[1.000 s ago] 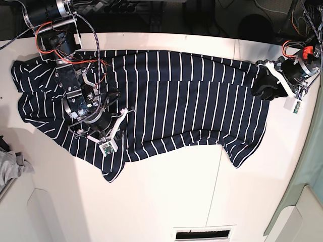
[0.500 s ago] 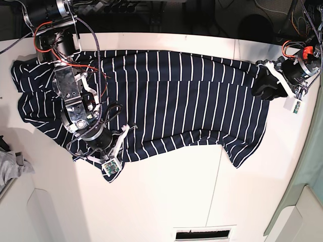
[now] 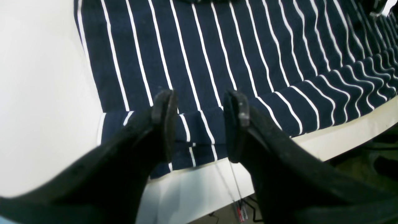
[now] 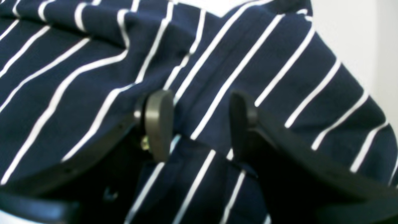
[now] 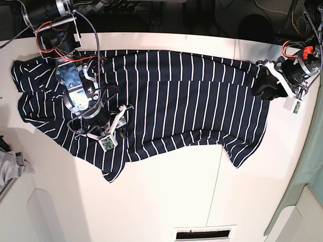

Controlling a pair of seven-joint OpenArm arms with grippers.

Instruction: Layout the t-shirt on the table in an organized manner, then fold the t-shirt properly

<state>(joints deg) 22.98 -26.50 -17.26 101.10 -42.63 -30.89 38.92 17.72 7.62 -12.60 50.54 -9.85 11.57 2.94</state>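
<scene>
The navy white-striped t-shirt point(image 5: 186, 101) lies spread across the white table point(image 5: 166, 201), its lower hem wavy and a corner hanging toward the front. My right gripper point(image 5: 117, 130) hovers over the shirt's left part. In the right wrist view its jaws point(image 4: 200, 124) stand apart over rumpled fabric point(image 4: 248, 62), holding nothing. My left gripper point(image 5: 265, 85) is at the shirt's far right corner. The left wrist view shows it point(image 3: 200, 124) open, fingers either side of the folded hem point(image 3: 192, 124) near the table edge point(image 3: 342, 133).
A small grey cloth point(image 5: 12, 166) lies at the table's left edge. A thin seam point(image 5: 214, 186) runs down the tabletop, and a slotted vent point(image 5: 204, 233) sits at the front. Cables and dark gear line the back edge.
My right gripper reached toward the shirt's lower left corner, then drew back up over the fabric and opened. The left arm has not moved.
</scene>
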